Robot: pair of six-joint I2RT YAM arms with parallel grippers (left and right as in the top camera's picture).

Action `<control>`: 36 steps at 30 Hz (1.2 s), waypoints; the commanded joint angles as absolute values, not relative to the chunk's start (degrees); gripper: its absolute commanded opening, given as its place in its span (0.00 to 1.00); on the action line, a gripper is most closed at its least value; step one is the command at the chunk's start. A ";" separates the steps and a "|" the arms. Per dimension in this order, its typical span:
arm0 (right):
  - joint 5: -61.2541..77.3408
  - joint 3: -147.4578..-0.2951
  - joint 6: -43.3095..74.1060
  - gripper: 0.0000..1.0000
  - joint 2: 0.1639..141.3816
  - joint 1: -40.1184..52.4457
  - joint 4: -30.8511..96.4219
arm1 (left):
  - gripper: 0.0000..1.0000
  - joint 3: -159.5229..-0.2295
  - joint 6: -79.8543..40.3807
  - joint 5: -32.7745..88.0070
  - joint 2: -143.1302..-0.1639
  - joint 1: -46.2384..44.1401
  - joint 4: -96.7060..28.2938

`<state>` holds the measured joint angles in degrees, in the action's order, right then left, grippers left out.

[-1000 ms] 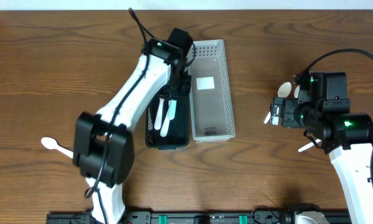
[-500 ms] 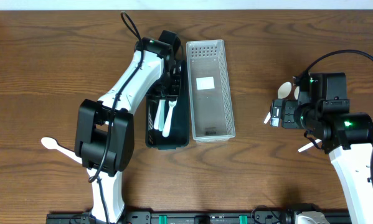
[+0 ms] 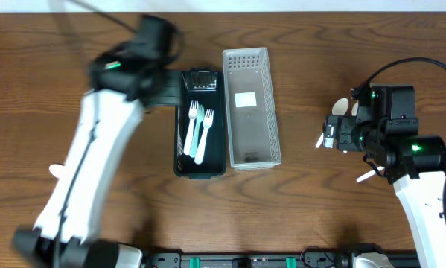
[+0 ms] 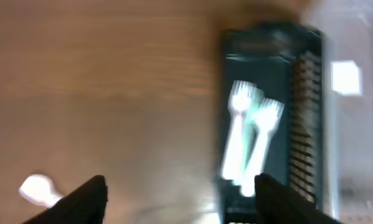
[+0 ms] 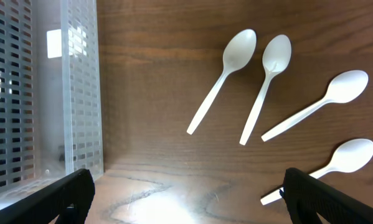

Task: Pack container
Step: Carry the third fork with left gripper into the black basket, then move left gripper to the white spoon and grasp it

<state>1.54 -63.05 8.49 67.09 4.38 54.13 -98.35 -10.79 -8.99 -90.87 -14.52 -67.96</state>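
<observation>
Three forks, two white with a pale green one between them, down in the dark bin (image 3: pixel 200 173), side by side, handles perhaps touching at the near end; too blurred in the left wrist view to settle. Long axis along the bin's length, slightly slanted. Tines toward the far table edge, handles toward the near one. Bare floor in the bin to the right of the forks and at its near end. Pale slotted basket (image 3: pixel 252 134) flush against the bin's right wall and parallel to it, a white label on its floor. Left gripper (image 4: pixel 181 200) off the bin's left side over bare table (image 3: pixel 297 216), fingers wide apart with nothing between them. Lone spoon (image 3: pixel 62 173) well apart from the bin, near the left edge. Right gripper (image 5: pixel 187 198) likewise spread wide and unloaded, above open wood right of the basket. Four spoons (image 5: pixel 220 81) loose there, apart from one another, bowls toward the upper right of the right wrist view, handles slanting down-left.
</observation>
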 commanded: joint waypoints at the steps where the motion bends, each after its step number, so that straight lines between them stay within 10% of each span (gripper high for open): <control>1: 1.76 -64.10 7.62 0.99 67.05 4.03 53.71 | 0.72 -98.39 -22.02 -14.63 -89.78 -4.91 -72.36; 6: 1.76 -64.10 7.62 0.99 67.05 4.03 53.58 | 0.98 -95.72 -39.40 -14.52 -90.11 9.72 -78.83; 17: 1.76 -64.10 7.62 0.99 67.05 4.03 53.58 | 0.98 -70.74 -30.26 -4.12 -90.11 31.38 -59.57; 36: 1.76 -64.10 6.59 0.99 67.05 4.03 53.36 | 0.93 -52.86 -17.39 2.98 -90.28 37.98 -38.02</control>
